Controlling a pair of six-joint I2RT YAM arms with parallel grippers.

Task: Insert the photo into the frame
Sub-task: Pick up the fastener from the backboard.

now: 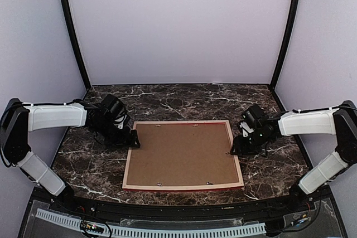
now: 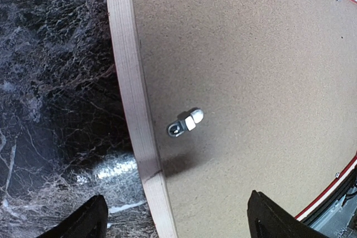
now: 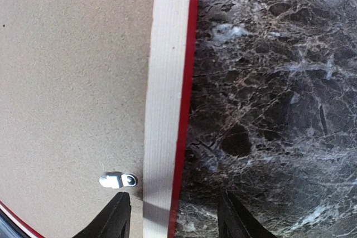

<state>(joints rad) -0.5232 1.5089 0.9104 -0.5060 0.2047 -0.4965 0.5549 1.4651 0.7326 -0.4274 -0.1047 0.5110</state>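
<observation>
The frame lies face down in the middle of the table, its pale wood back rails up and a red edge showing. The brown backing board fills it. The photo is hidden. My left gripper is open at the frame's left rail, one finger over the marble and one over the board, close to a metal turn clip. My right gripper is open astride the right rail, with a metal clip beside its left finger.
The table top is dark marble. More small clips sit on the board's far edge and near edge. White walls with black posts close in the back and sides.
</observation>
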